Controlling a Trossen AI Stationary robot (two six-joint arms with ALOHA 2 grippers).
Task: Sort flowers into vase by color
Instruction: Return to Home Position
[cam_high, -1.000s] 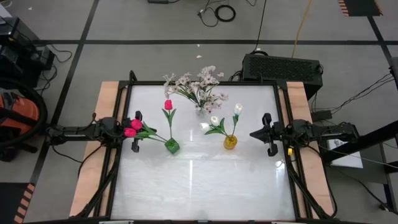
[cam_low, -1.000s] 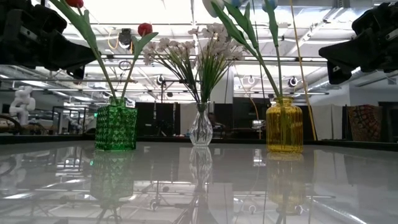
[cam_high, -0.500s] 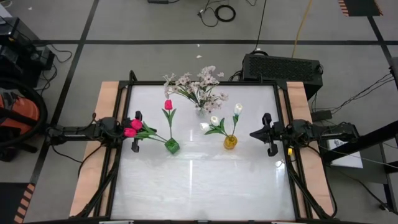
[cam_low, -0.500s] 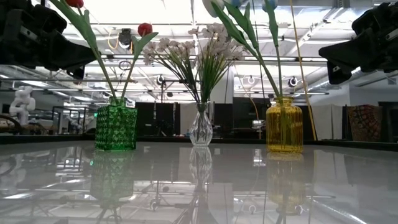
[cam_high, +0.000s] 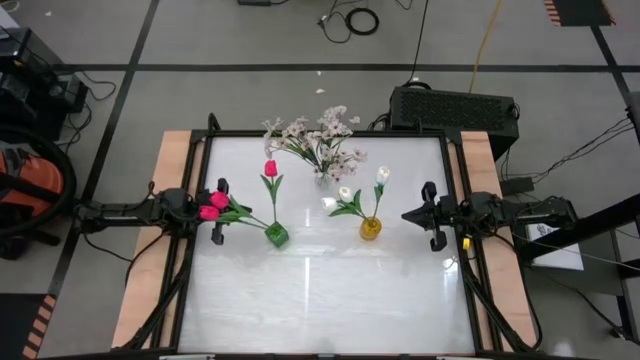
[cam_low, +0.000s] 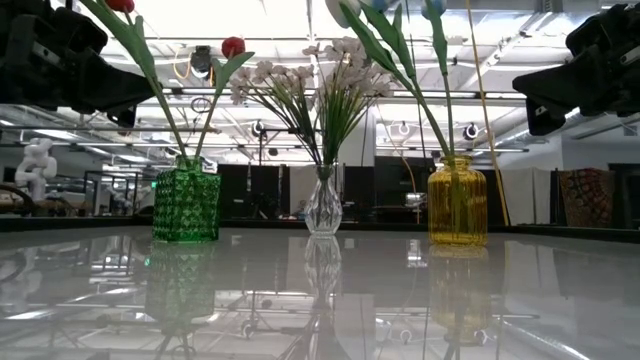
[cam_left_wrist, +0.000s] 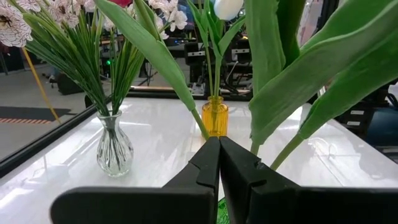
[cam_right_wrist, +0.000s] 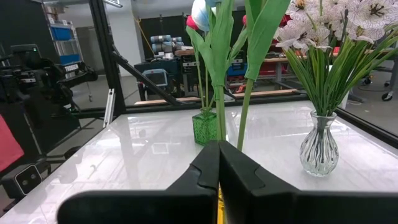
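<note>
Three vases stand on the white table. The green vase (cam_high: 277, 235) holds the magenta-pink tulips (cam_high: 213, 205). The yellow vase (cam_high: 370, 229) holds the white tulips (cam_high: 345, 193). The clear glass vase (cam_high: 322, 178) holds the sprays of pale blossoms (cam_high: 315, 135). My left gripper (cam_left_wrist: 219, 144) hovers shut at the table's left edge, just under the leaning pink tulip heads and leaves. My right gripper (cam_high: 405, 214) hovers shut at the right edge, a little right of the yellow vase. Both are well above the table in the low view.
A black box (cam_high: 455, 105) sits beyond the table's far right corner. Wooden side rails (cam_high: 165, 230) run along the left and right edges. The near half of the table (cam_high: 320, 300) is bare white surface. Tulip leaves (cam_left_wrist: 311, 81) hang close in front of my left gripper.
</note>
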